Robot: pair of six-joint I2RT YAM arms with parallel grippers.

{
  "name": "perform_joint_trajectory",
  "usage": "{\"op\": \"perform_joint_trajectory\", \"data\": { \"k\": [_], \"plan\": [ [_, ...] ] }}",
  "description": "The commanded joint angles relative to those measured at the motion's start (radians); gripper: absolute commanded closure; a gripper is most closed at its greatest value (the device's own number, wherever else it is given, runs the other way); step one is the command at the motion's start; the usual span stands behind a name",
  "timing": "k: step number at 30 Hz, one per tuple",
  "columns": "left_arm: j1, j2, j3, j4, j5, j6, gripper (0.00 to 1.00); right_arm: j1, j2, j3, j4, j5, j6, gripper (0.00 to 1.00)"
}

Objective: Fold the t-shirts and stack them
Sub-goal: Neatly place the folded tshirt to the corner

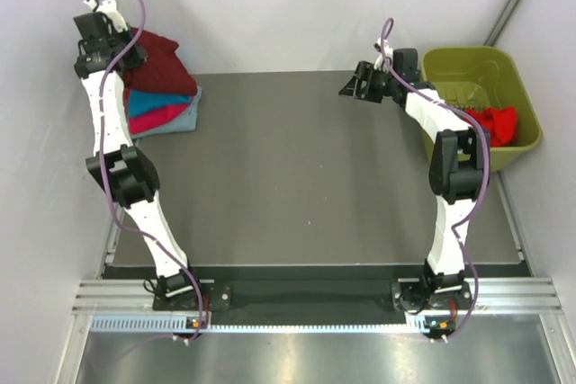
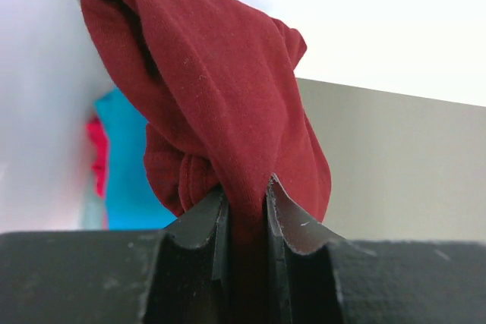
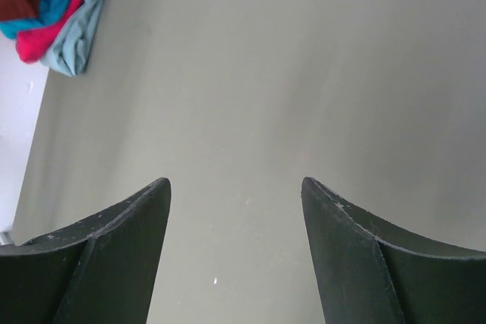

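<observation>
A stack of t-shirts (image 1: 164, 114) is set at the far left corner of the table (image 1: 306, 186); the topmost t-shirt (image 2: 220, 104) is pinched over it by the left gripper (image 2: 244, 191). A basket (image 1: 470, 62) is placed far right, with another t-shirt (image 1: 498, 123) inside; the right gripper (image 3: 234, 181) is hung just left of it.

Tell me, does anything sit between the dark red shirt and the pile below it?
Nothing visible does. The left end effector is shut on the maroon shirt, whose cloth drapes straight onto the pile of folded shirts.

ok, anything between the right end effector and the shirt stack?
Nothing: only bare table between the right end effector and the shirt stack, seen in top external and right wrist views.
</observation>
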Motion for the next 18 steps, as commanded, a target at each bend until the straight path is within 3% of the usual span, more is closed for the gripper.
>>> {"op": "perform_joint_trajectory", "data": {
  "k": [1, 11, 18],
  "plan": [
    [-0.032, -0.002, 0.067, 0.108, -0.116, 0.08, 1.0, 0.016, -0.078, -0.01, 0.044, 0.001, -0.019, 0.3],
    [-0.13, 0.007, 0.034, 0.094, -0.462, 0.245, 1.0, 0.016, -0.098, -0.04, 0.049, -0.002, -0.021, 0.3],
    [-0.131, 0.017, -0.008, 0.14, -0.579, 0.298, 1.0, 0.014, -0.119, -0.069, 0.049, -0.002, -0.032, 0.3]
  ]
}}
